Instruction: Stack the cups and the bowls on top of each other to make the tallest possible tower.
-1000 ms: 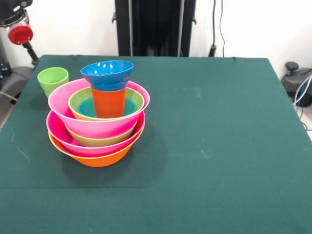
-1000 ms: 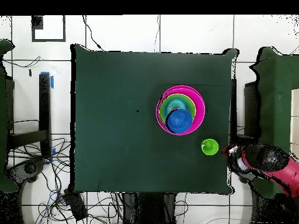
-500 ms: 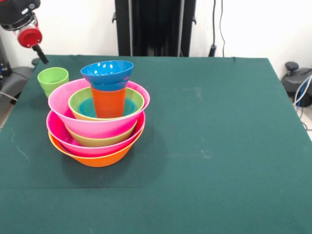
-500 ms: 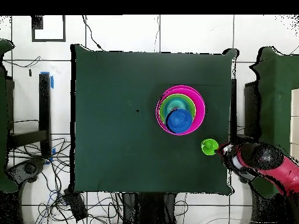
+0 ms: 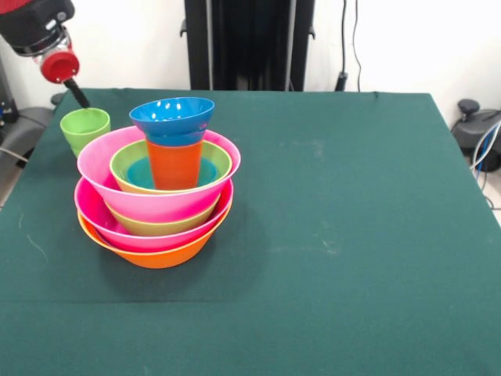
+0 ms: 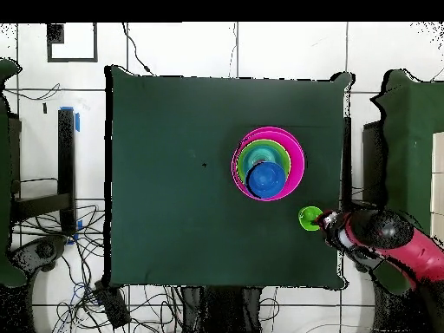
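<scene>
The tower (image 5: 156, 196) stands on the left half of the green table: an orange bowl (image 5: 156, 256) lowest, then pink and green bowls nested in turn. Inside the top green bowl an orange-red cup (image 5: 174, 164) stands upright, ringed by a teal bowl, with a dark blue bowl (image 5: 172, 115) resting on its rim. From overhead the tower (image 6: 268, 163) shows as concentric rings. A light green cup (image 5: 84, 129) (image 6: 309, 218) stands alone near the table's corner. My gripper (image 5: 76, 92) (image 6: 325, 221) hangs just above and beside that cup's rim, on its outer side.
The green cloth table (image 5: 352, 196) stretches wide to the right of the tower. The light green cup sits close to the table's edge (image 6: 340, 217). Black equipment and cables (image 5: 477, 129) lie beyond the right edge.
The arm has swung in from off the table toward the light green cup, and its tip is now by the cup's rim. Tower and cup have not moved.
</scene>
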You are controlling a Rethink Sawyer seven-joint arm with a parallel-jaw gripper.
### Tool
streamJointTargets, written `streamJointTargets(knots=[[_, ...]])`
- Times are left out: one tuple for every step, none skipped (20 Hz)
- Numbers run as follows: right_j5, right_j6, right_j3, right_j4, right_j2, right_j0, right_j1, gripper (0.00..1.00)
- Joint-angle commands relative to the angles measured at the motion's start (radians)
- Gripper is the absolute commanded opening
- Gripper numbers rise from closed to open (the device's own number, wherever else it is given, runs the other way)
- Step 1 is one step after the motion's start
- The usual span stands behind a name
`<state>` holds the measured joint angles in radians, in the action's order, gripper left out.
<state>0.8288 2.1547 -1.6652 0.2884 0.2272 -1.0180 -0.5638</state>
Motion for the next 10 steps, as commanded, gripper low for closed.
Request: streamJointTargets(knots=[[-0.074, -0.120, -0.004, 0.015, 0.107, 0.013, 0.116, 1.00], [-0.074, -0.120, -0.001, 0.018, 0.107, 0.013, 0.118, 1.00], [-0.074, -0.130, 0.016, 0.026, 0.107, 0.010, 0.131, 1.00], [-0.074, -0.132, 0.020, 0.029, 0.108, 0.008, 0.135, 1.00], [-0.074, -0.135, 0.024, 0.032, 0.109, 0.006, 0.139, 1.00], [-0.077, -0.139, 0.029, 0.037, 0.110, 0.003, 0.144, 1.00], [-0.080, -0.144, 0.034, 0.043, 0.111, -0.001, 0.149, 1.00], [-0.082, -0.145, 0.035, 0.046, 0.112, -0.003, 0.152, 1.00], [-0.085, -0.146, 0.036, 0.049, 0.113, -0.005, 0.155, 1.00], [-0.091, -0.147, 0.038, 0.052, 0.115, -0.008, 0.161, 1.00]])
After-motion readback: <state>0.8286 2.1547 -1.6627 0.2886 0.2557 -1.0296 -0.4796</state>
